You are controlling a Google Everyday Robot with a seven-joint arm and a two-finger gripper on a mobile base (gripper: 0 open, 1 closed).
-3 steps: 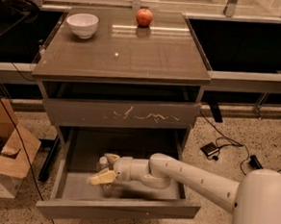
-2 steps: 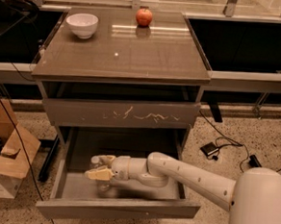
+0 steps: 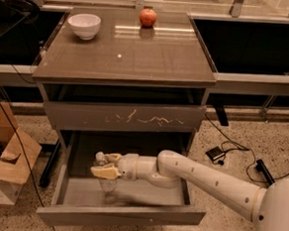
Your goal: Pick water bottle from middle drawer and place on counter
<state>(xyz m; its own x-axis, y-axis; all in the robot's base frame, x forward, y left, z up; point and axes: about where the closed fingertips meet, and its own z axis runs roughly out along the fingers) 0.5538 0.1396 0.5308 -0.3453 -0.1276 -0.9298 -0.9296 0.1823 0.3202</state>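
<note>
The water bottle is clear with a white cap and stands upright over the left part of the open middle drawer. My gripper reaches in from the right, low inside the drawer, and is shut on the bottle's upper part. The bottle's lower half shows below the fingers. The glossy counter on top of the cabinet is well above the gripper.
A white bowl stands at the counter's back left and a red apple at the back middle. The scratched drawer front hangs directly above the open drawer. Cardboard boxes stand on the floor at left, cables at right.
The gripper has moved up inside the drawer, and the bottle has moved with it.
</note>
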